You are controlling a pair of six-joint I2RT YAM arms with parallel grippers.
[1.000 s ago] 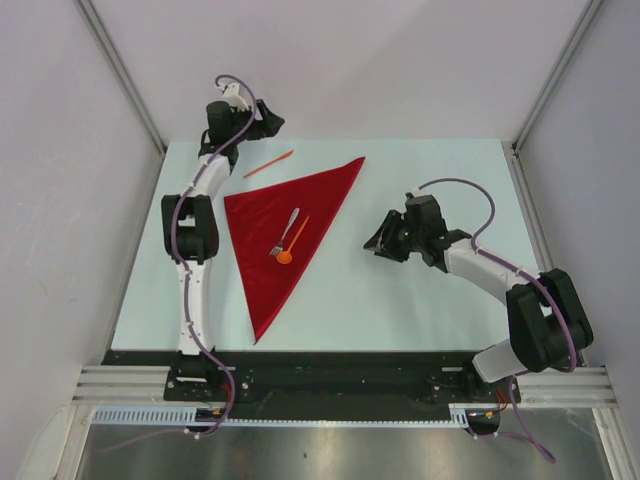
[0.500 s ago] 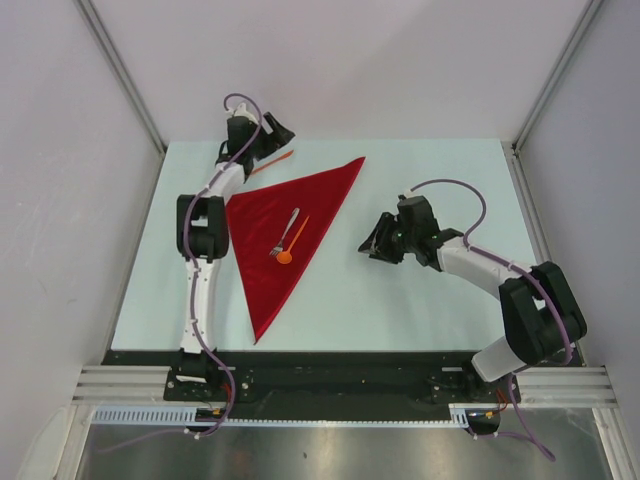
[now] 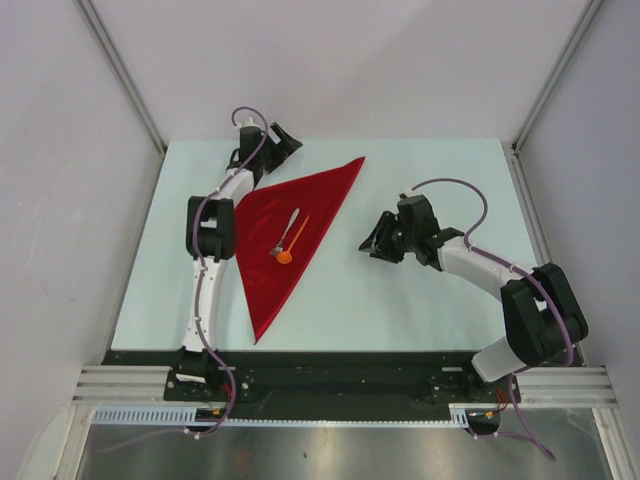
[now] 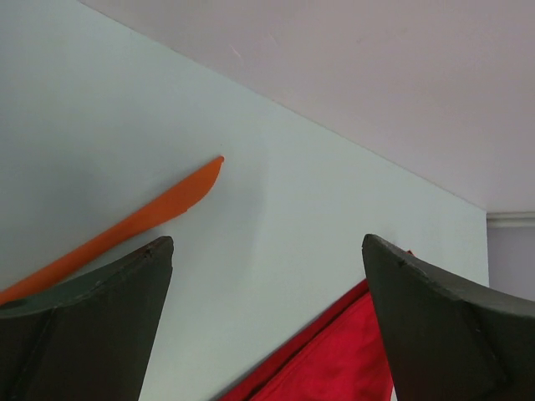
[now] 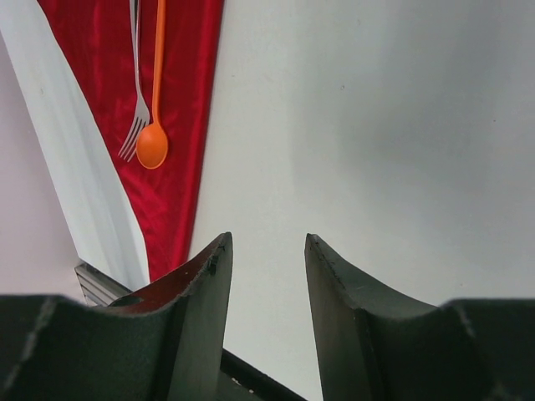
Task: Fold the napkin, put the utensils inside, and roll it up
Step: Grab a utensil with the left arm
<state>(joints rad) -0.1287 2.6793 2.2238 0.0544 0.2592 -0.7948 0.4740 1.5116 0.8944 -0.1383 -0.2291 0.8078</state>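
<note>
Left tool (image 4: 266,246) wide over orange knife (image 4: 167,207); right tool (image 5: 267,241) narrow, empty, near napkin (image 5: 182,100).

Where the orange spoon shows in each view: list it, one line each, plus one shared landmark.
Top external: orange spoon lies on the red napkin, beside the fork, bowl toward the bottom.
Left wrist: not in it; the orange piece there is the knife.
Right wrist: upper left, bowl downward, beside the fork.
Shared landmark: the red napkin, in all three views.

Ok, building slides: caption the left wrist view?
Open left gripper over the table, orange knife beside one finger, red napkin edge below.
</note>
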